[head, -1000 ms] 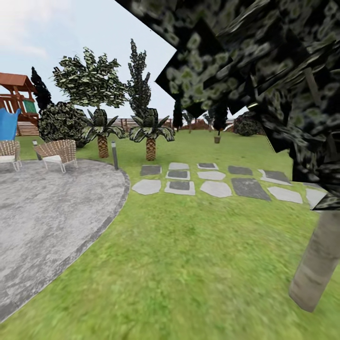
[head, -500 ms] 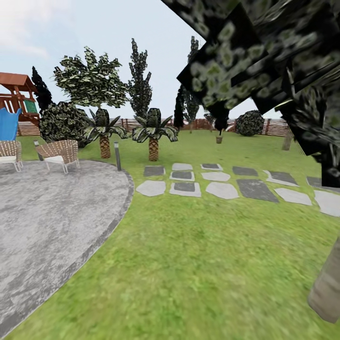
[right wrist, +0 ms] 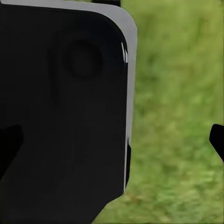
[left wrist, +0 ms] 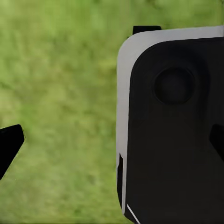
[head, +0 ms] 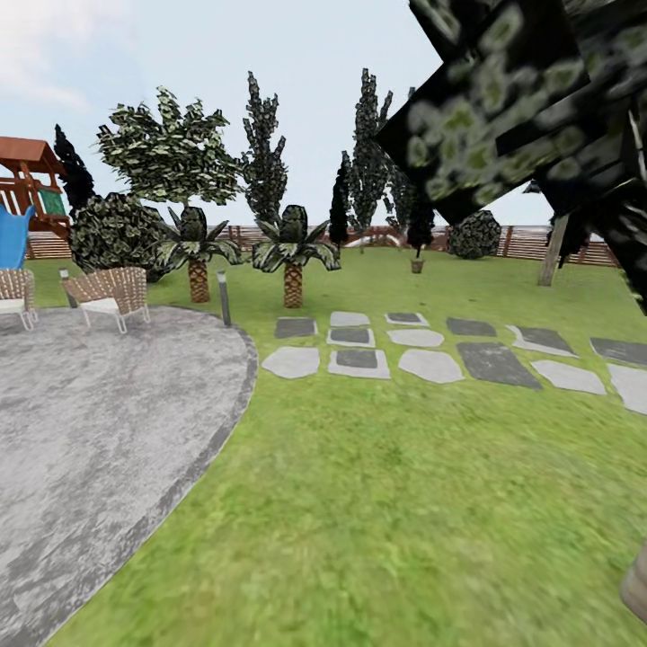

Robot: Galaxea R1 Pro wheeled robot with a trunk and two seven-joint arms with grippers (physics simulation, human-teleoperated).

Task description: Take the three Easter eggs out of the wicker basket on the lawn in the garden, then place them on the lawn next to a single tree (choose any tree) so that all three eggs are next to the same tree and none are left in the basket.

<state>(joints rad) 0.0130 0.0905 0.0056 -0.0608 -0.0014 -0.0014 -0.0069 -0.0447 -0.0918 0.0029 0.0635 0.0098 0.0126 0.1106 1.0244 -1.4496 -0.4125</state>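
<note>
A: How far along does the job look?

B: Hardly begun, I'd judge. The robot is out on the lawn [head: 377, 503], beside the grey patio [head: 99, 422], facing the stepping stones [head: 422, 346]. A small brown pot-like shape [head: 416, 265] sits far off on the grass near the fence [head: 530, 243]; it may be the wicker basket, but it is too small to tell. No eggs to be seen.

A: And a tree to set them by?

B: One leaning trunk [head: 553, 252] stands at the far right.

A: What about each end effector?

B: On both wrist views, dark fingertips [left wrist: 9, 144] [right wrist: 217, 137] sit at opposite edges, grass between them. Both look spread wide, gripping nothing.
</note>
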